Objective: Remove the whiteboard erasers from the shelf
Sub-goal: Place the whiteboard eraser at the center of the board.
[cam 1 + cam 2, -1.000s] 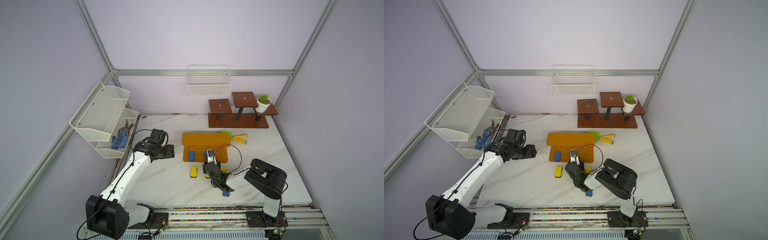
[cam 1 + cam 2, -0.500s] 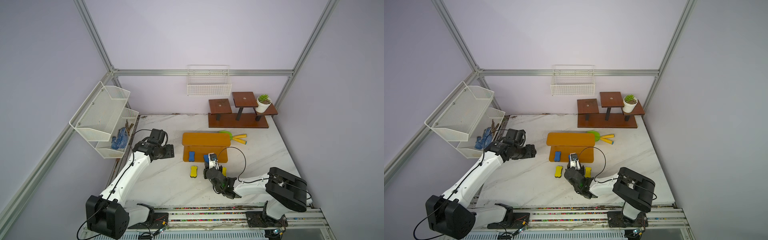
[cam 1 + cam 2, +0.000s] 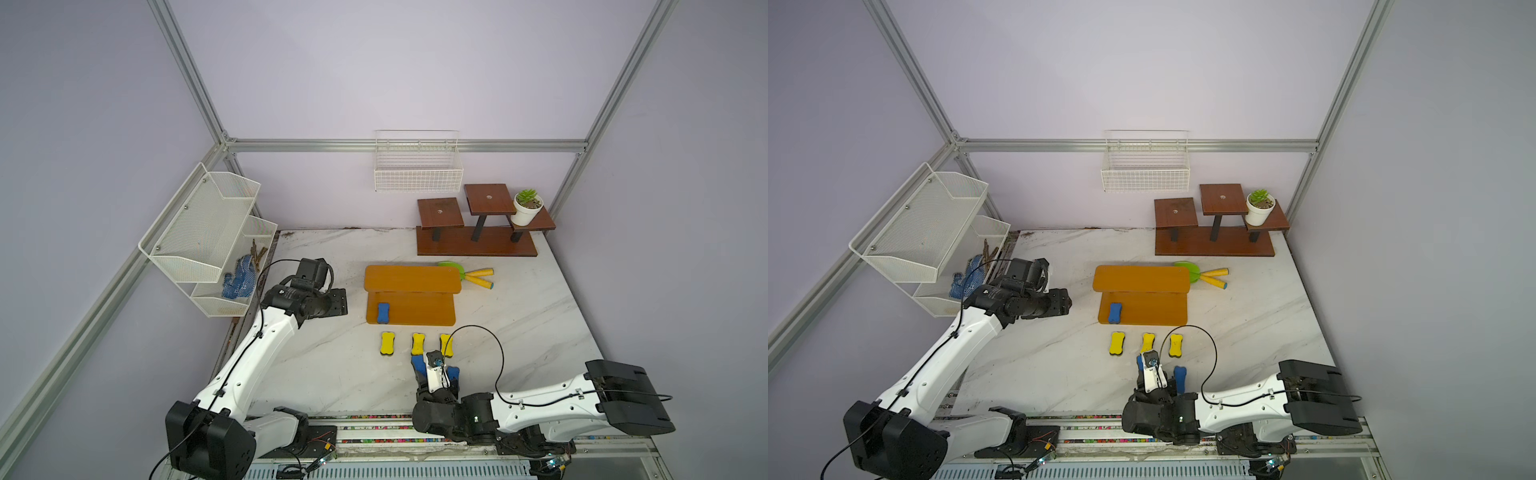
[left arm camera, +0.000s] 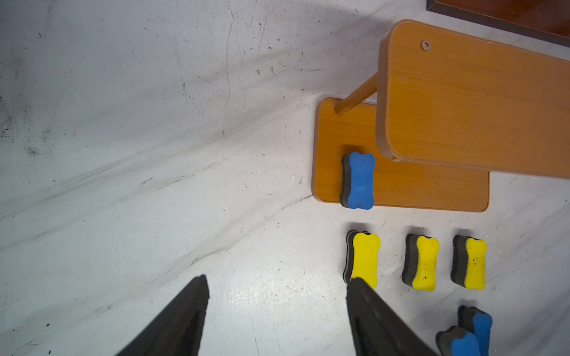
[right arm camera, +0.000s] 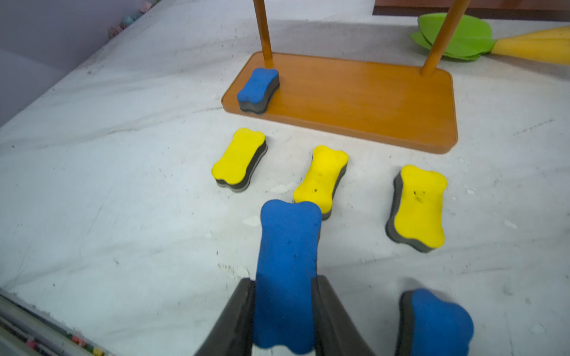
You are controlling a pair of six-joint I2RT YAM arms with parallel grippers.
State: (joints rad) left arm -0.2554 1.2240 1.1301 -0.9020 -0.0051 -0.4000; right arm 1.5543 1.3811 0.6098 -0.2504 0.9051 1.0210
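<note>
Room: pale lilac walls w/ aluminium frame posts. White marble-look tabletop point(image 3: 332, 374), scuffed and streaked in the left wrist view. On the left wall a white mesh rack point(image 3: 199, 232) w/ blue gloves point(image 3: 237, 280) in it; on the back wall a wire basket point(image 3: 417, 166). At the back right, a dark brown stand point(image 3: 478, 245) w/ a small potted plant point(image 3: 527, 206).

Mid-tabletop: orange shelf point(image 3: 411, 291), two steps. Behind it on the right, a green tool w/ yellow handles point(image 3: 469, 274).

Vs a second ago: right arm has pulled back toward the front edge and swung low; its elbow block now sits far right. Left arm has moved only slightly. The middle yellow eraser, hidden by the right arm then, now shows.

Erasers: one blue eraser point(image 3: 383, 312) is on the shelf's lower step, at its left end. Three yellow erasers point(image 3: 387, 343) lie in a row on the tabletop just in front of the shelf. One more blue eraser point(image 5: 438, 323) lies on the tabletop just beside the right pincer.

Right pincer point(image 5: 285, 314): closed on a blue eraser point(image 5: 288, 265), fingers point(image 5: 240, 311) pressing both long sides, eraser sticking out forward, its far tip overlapping the middle yellow one in the right wrist view. Whether it's lifted or resting, can't tell.

Left pincer point(image 4: 277, 311): jaws apart, holds nothing, above bare tabletop left of the shelf, well apart from the shelf's eraser.
</note>
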